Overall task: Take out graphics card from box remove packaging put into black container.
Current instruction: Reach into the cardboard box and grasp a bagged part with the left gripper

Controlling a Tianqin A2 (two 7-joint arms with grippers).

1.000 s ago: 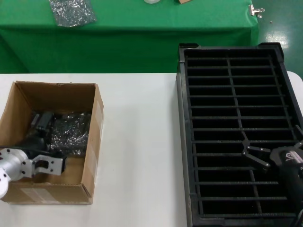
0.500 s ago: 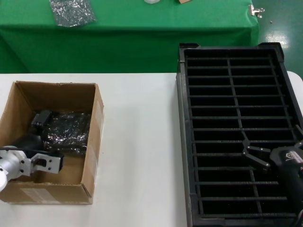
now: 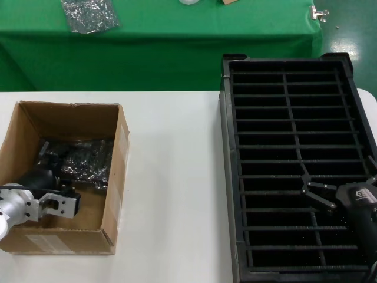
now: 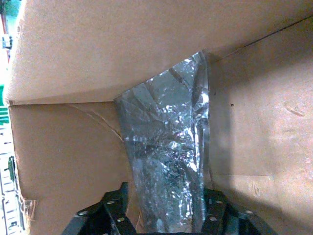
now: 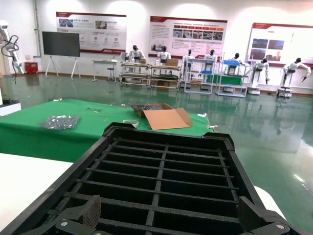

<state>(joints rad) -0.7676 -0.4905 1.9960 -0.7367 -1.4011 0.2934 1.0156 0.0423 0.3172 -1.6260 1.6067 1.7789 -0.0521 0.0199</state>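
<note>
Silver-cuffed left arm reaches in from the near left edge of the head view, its black left gripper (image 3: 53,177) dipped inside the brown rectangular cardboard box (image 3: 115,177) that sits on the white table (image 3: 171,177). From the left wrist view, the two fingers (image 4: 113,215) stand on either side of the long silvery-grey wrinkled anti-static bag (image 4: 168,161), closing around its near end while the rest of the bag slants up toward a corner of the carton's plain walls. Dark contents show through the plastic, so the graphics card cannot be made out as a separate shape; it lies within the box, along its far wall in the head view.

On the right, the black right gripper (image 3: 318,191) hovers over the near half of the large black ribbed plastic tray (image 3: 230,177), its fingers spread apart with nothing between them; the right wrist view shows both tips above bare slots.

Farther back, a green-draped table (image 3: 177,35) carries a smaller squarish silvery bag (image 3: 88,15).
</note>
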